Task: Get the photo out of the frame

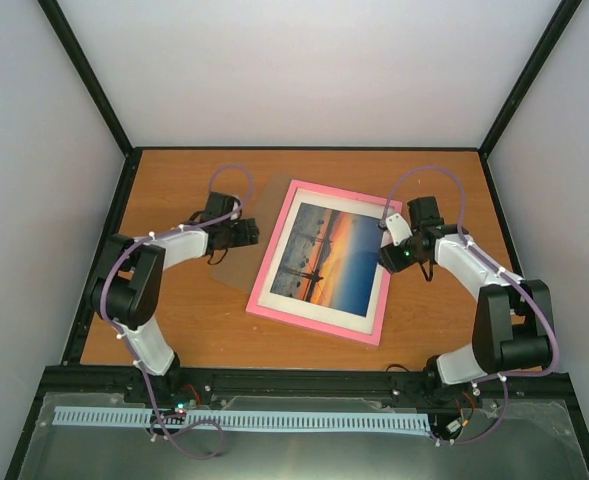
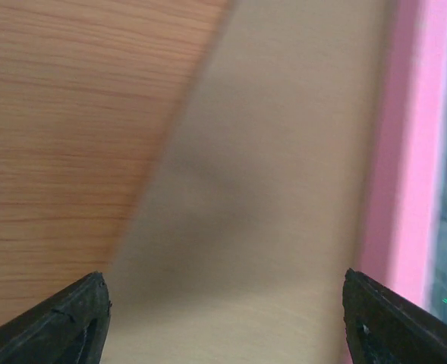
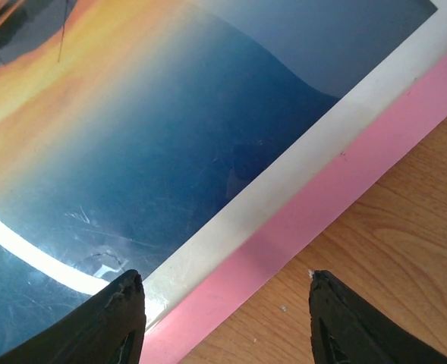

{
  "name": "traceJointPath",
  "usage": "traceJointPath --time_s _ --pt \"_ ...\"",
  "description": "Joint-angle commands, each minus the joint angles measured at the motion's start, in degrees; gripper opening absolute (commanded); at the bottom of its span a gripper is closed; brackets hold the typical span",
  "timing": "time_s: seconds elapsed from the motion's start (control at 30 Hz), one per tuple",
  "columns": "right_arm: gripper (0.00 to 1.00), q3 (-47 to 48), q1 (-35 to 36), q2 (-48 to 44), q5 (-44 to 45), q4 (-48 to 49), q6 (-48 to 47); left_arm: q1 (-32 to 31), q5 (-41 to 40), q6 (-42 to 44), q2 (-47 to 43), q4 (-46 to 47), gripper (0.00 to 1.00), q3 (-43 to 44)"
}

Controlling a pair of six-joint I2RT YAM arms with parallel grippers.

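The pink frame (image 1: 314,322) lies flat mid-table, tilted, with the sunset photo (image 1: 326,258) inside a white mat (image 1: 372,280). My right gripper (image 1: 387,248) is open and hovers over the frame's right edge. In the right wrist view its jaws (image 3: 225,274) straddle the pink rim (image 3: 344,193) and the mat (image 3: 299,174), with the photo (image 3: 170,114) beyond them. My left gripper (image 1: 246,233) is open and empty, just left of the frame over a plain brown backing board (image 1: 259,205). In the left wrist view the board (image 2: 269,189) fills the gap between the jaws (image 2: 223,277), with the frame (image 2: 413,152) to the right.
The wooden table (image 1: 194,330) is boxed in by black rails and white walls. The backing board lies on it, against or under the frame's left side. Bare wood shows to the left in the left wrist view (image 2: 71,114) and at the right in the right wrist view (image 3: 405,250).
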Motion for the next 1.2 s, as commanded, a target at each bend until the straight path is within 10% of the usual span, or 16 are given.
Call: traceJointPath --time_s 0.0,0.9,1.17 --pt "0.59 0.6 -0.5 0.7 0.4 -0.3 -0.4 3.3 -1.4 0.4 2.8 -5.3 0.84 3.4" --pt "0.64 4.9 -1.6 10.8 0.4 -4.2 -2.4 -7.3 19.4 -10.8 -13.7 6.7 0.7 -22.7" --pt "0.65 4.4 -2.6 1.1 0.3 -6.3 -7.8 -9.9 16.2 -13.3 -22.8 3.8 0.7 -25.8"
